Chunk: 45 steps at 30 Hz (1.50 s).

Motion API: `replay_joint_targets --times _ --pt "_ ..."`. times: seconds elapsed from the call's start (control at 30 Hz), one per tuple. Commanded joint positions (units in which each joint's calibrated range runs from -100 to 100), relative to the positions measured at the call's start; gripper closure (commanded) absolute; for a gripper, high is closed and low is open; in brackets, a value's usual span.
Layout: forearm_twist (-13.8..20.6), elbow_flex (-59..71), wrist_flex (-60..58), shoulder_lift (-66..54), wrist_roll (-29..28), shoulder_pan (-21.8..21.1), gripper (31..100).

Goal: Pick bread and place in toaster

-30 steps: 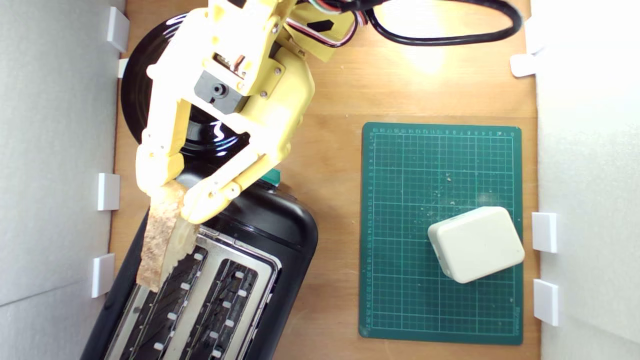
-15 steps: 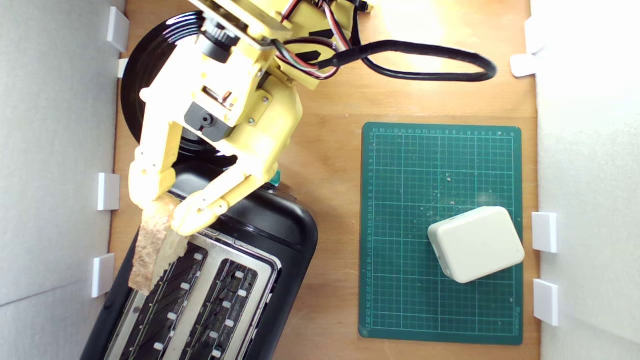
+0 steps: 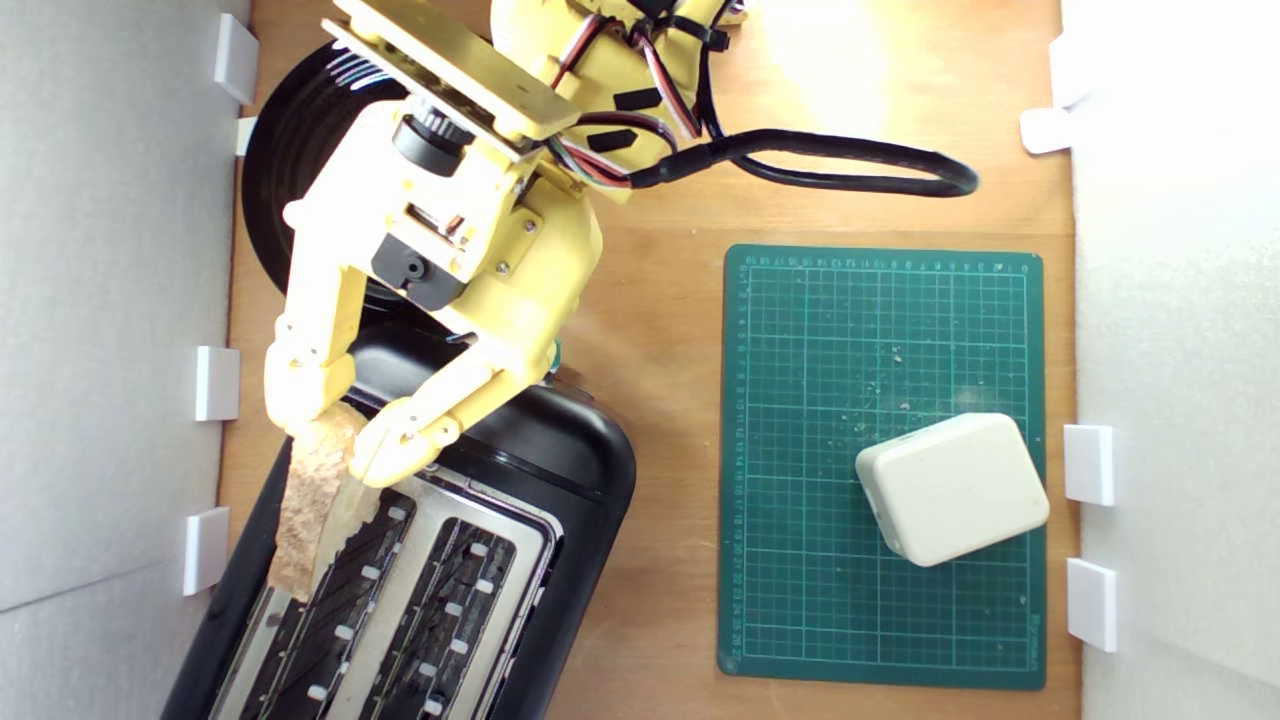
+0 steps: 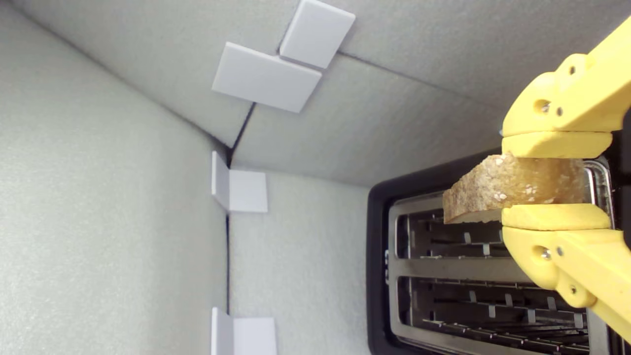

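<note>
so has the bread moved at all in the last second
Yes. The bread has shifted slightly toward the exterior view's bottom, measured against the fixed toaster, with the gripper gripping it.

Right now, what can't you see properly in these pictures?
- Toaster: its far end is cut off by the exterior view's bottom edge.
- Black plate: mostly hidden under the arm in the exterior view.
- Bread: its back part is covered by the claw in the wrist view.
</note>
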Motion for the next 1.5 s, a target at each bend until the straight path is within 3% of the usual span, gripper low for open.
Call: replay_joint_targets --times 0.0,0.6,0.73,1.13,1.33,1.47 --pt "-0.06 -3.31 -2.32 1.33 -0.13 0.64 74.8" --pt "-0.42 -3.31 -7.69 11.23 -1.33 3.22 74.2" --pt "-4.05 -3.31 -9.91 12.39 -0.97 4.91 74.1" --pt "-7.58 -3.31 -10.85 16.05 -0.81 7.97 73.5" --pt "-7.67 -3.22 -10.94 16.13 -0.81 7.57 64.1" --pt "-7.67 -3.22 -10.94 15.88 -0.81 7.41 62.1"
